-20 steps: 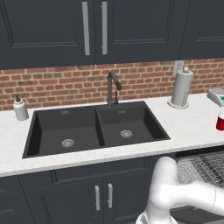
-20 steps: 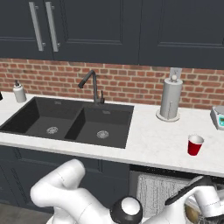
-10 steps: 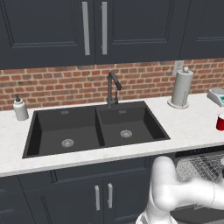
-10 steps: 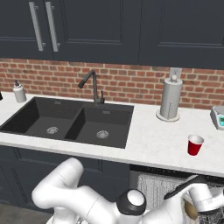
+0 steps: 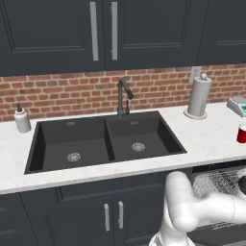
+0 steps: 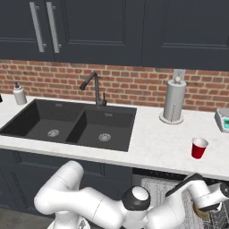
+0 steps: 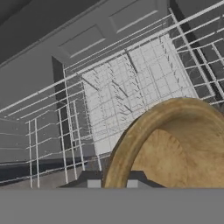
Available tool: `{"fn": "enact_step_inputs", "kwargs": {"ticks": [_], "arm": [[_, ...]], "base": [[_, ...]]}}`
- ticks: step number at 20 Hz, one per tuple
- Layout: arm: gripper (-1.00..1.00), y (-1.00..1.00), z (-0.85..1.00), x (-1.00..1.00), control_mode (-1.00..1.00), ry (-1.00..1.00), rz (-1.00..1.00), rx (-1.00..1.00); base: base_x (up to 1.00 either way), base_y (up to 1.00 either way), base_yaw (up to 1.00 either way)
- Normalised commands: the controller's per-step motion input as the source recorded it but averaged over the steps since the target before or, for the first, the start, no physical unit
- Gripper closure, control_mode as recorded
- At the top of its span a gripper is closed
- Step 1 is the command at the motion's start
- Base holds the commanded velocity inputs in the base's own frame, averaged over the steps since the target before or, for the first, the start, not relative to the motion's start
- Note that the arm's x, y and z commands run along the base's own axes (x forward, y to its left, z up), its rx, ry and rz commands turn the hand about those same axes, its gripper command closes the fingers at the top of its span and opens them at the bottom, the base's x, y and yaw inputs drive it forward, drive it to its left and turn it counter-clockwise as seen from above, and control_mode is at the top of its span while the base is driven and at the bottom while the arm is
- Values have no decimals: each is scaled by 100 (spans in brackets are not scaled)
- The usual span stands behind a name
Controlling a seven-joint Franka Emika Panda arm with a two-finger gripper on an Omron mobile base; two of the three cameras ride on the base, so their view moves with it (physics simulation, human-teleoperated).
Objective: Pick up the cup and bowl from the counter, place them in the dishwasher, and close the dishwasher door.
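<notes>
Gripper (image 6: 206,214) is clamped on the rim of the wooden bowl (image 7: 170,148), low over the dishwasher (image 5: 218,185) rack (image 7: 127,87); the hand view has the bowl tilted, mouth toward the camera, with wire mesh behind it. Cup (image 6: 199,147) stands upright on the counter (image 6: 156,143), right of the sink (image 6: 71,125), near the front edge and in front of the paper-towel roll (image 6: 173,102). From the left base the cup (image 5: 241,133) sits at the far right edge, above the pulled-out rack.
</notes>
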Motion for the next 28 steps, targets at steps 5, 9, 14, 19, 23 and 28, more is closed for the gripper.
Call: {"fn": "enact_step_inputs", "kwargs": {"ticks": [5,9,14,19,23,28], "arm": [[100,-9,-100,9,-100,-3,0,-22],[100,-3,-82,0,-100,0,0,-16],[100,10,-70,0,-100,0,6,-10],[100,0,-48,-2,-100,1,10,2],[100,0,-46,-14,-100,0,5,2],[-100,0,-55,-13,-100,0,5,3]], "base": [[0,0,0],[0,0,0],[0,0,0],[0,0,0],[0,0,0],[0,0,0]]}}
